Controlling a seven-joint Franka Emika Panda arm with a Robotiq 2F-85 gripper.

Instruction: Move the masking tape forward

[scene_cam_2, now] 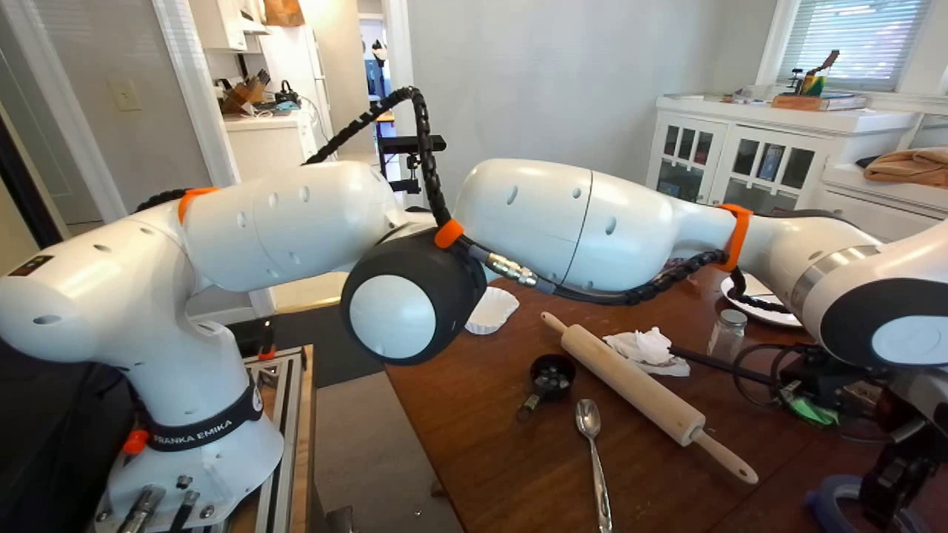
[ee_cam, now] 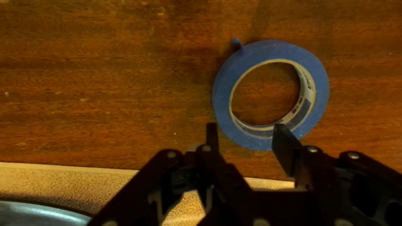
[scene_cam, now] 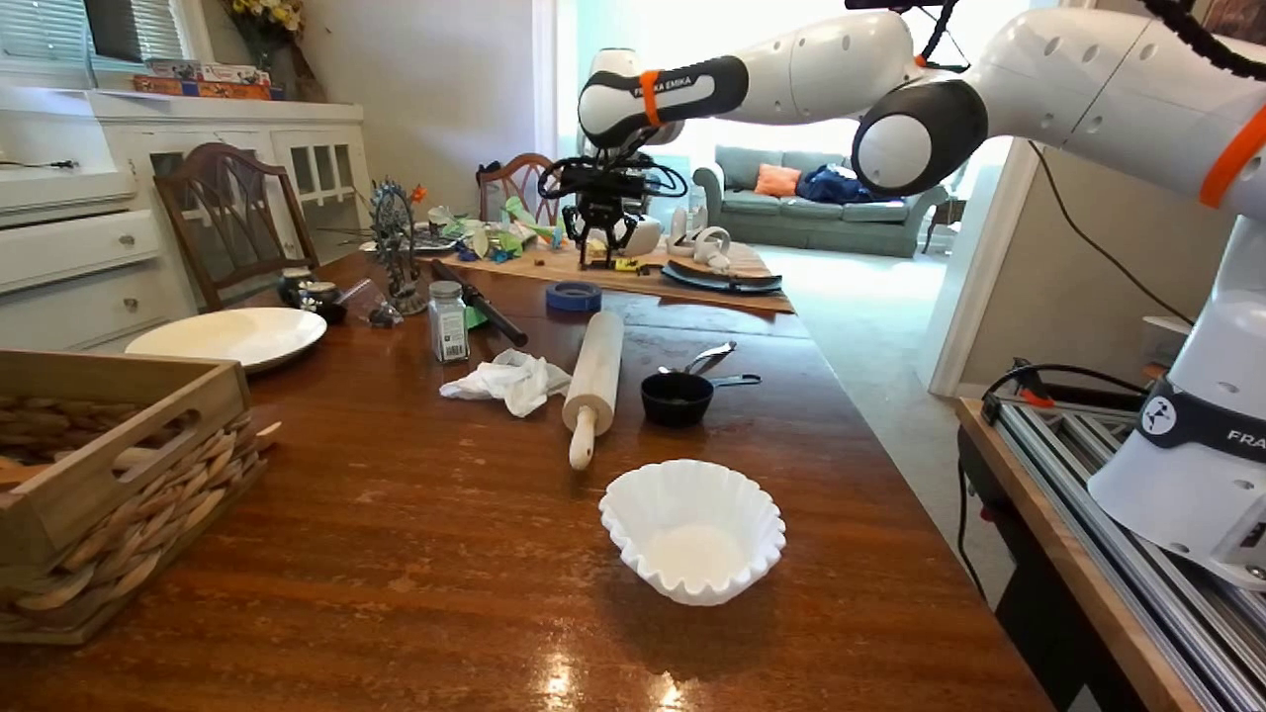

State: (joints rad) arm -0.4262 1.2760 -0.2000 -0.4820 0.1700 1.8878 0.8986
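Gripper [ee_cam: 245, 126]: Hanging above the wooden table [ee_cam: 110, 94], 2 black fingers [ee_cam: 283, 144] parted, a clear gap between their tips.
Masking tape [ee_cam: 224, 94]: Blue roll lies flat on the wood, just ahead of the fingertips; in the wrist view 1 tip overlaps its rim while the other stands just outside it. Whether either touches cannot be told.
Loose tab [ee_cam: 237, 43]: Curls out from the roll on the side away from the fingers.
Cardboard core [ee_cam: 307, 91]: Printed along its inner wall, wood showing through the ring ahead of the fingertips.
Franka Emika arm [scene_cam_2: 570, 222]: Spans from its white base [scene_cam: 1152, 485] to the gripper in both exterior views.
Rolling pin [scene_cam_2: 633, 386]: Wooden, beyond the tape from the gripper, its nearer handle pointing toward the roll.
Black measuring cup [scene_cam: 677, 400]: On the base's side of the rolling pin, well apart from the gripper.
Metal spoon [scene_cam_2: 595, 463]: Nearer the gripper than the cup, its scoop near that cup.
Fluted white bowl [scene_cam: 692, 539]: Farther from the gripper than the cup, past the rolling pin.
Glass jar [scene_cam: 449, 328]: Upright under a metal lid, to the gripper's side away from the base.
Crumpled white sheet [scene_cam: 514, 381]: Just beside the rolling pin, on the jar's side, well apart from the gripper.
White plate [scene_cam: 232, 334]: Farther from the gripper than the jar, same side.
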